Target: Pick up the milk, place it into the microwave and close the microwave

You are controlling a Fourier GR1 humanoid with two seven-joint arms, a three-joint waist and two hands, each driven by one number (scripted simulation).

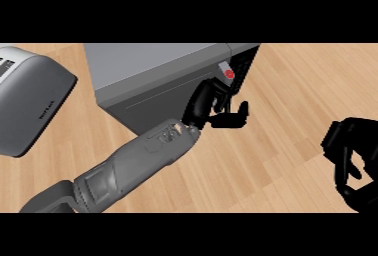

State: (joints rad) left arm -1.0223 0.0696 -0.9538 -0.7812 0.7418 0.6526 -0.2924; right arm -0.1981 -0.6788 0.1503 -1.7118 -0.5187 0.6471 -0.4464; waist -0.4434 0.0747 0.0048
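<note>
The left hand (214, 107) is against the front of the microwave (166, 75), fingers partly curled, holding nothing. The right hand (353, 160) rests open over the worktop (295, 90). The milk cannot be seen.

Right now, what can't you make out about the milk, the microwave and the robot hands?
- Milk: not visible anywhere in head view.
- Microwave: top cut off by the upper edge; left robot hand covers part of its front.
- Right robot hand: cut off by the right edge.
- Toaster: cut off at left.
</note>
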